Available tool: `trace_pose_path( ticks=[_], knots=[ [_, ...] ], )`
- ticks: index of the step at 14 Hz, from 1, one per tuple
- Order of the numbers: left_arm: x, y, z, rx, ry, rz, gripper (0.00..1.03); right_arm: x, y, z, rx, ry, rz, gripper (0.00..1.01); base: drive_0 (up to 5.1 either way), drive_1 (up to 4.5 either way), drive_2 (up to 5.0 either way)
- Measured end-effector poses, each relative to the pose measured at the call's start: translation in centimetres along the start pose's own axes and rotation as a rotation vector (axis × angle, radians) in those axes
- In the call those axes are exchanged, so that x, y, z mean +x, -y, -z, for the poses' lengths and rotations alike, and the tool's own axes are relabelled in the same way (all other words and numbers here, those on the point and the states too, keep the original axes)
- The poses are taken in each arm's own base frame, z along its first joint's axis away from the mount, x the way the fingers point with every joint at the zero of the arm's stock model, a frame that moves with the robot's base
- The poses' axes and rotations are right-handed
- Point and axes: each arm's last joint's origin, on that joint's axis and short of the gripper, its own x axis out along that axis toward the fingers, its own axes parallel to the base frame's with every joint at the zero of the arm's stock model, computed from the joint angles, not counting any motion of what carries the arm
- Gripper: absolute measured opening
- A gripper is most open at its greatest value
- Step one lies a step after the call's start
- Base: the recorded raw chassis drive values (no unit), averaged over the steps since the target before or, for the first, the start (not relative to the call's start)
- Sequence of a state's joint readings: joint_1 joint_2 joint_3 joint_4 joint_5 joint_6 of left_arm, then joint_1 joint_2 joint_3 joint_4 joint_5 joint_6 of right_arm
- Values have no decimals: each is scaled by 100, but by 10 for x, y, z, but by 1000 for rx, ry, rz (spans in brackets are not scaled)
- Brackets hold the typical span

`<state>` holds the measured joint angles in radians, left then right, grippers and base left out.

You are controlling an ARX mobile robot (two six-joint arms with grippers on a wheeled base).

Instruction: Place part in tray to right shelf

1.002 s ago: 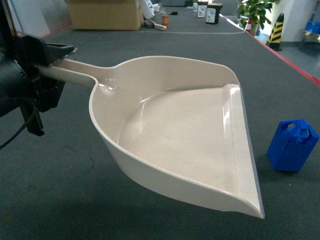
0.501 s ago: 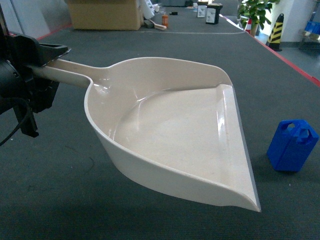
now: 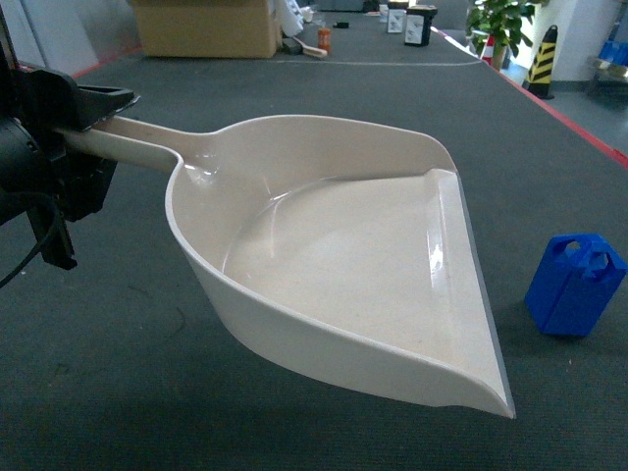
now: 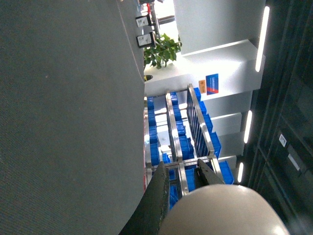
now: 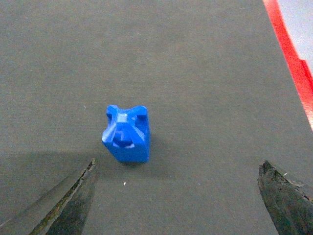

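Note:
The cream tray [image 3: 343, 255] hangs over the dark mat in the head view, flat lip to the right and nothing inside it. My left gripper [image 3: 93, 113] is shut on its long handle at the far left. From the left wrist, both dark jaws [image 4: 182, 170] clamp the rounded cream handle [image 4: 220, 213]. The small blue part [image 3: 574, 285] stands on the mat just right of the tray's lip. The right wrist view has the part [image 5: 126, 133] ahead and to the left of my right gripper [image 5: 178, 163], which is wide open and holds nothing. The steel right shelf [image 4: 178, 132] with blue crates shows beyond the left jaws.
A cardboard box [image 3: 206, 27] and small items sit at the mat's far end. A red stripe [image 3: 579, 123] borders the mat's right edge, also seen as the red stripe [image 5: 288, 54] from the right wrist. A potted plant [image 3: 500, 25] and a striped post [image 3: 543, 59] stand beyond.
The tray and my left gripper have shifted slightly left over the last second, then nearly stopped. The blue part has not moved.

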<state>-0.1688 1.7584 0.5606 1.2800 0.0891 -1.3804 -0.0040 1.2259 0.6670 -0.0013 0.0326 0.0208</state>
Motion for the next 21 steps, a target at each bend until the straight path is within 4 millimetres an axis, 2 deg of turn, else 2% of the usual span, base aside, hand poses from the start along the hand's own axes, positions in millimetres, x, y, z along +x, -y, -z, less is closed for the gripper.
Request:
trace_pose_path(
  ticks=[1,3,6,9,10,11,12,13,14,16,18,19,21],
  knots=[
    [0,0,0,0,0,1,13,28,-7,-16,20,-45,-22,98,0,0,0],
    [0,0,0,0,1,0,13,67,-17,-23,38,-120,-35,98,0,0,0],
    [0,0,0,0,1,1,13,109,-27,-18,62,-214,-30,98,0,0,0],
    [0,0,0,0,0,0,13,140,-37,4,44,-315,-24,98,0,0,0],
    [0,0,0,0,0,0,13,146,-38,10,40,-321,-7,89,0,0,0],
    [0,0,0,0,0,0,13,146,-37,9,38,-309,7,77,0,0,0],
    [0,0,0,0,0,0,13,141,-36,6,41,-285,10,58,0,0,0],
    [0,0,0,0,0,0,13,133,-35,1,43,-271,6,49,0,0,0],
    [0,0,0,0,0,0,13,121,-35,-9,47,-237,-2,48,0,0,0],
    [0,0,0,0,0,0,12,82,-45,-44,57,-97,-84,48,0,0,0],
    [0,0,0,0,0,0,12,41,-74,-82,78,77,-254,48,0,0,0],
    [0,0,0,0,0,1,12,19,-96,-98,110,153,-387,48,0,0,0],
    [0,0,0,0,1,1,12,8,-133,-94,159,104,-558,47,0,0,0]
  ],
)
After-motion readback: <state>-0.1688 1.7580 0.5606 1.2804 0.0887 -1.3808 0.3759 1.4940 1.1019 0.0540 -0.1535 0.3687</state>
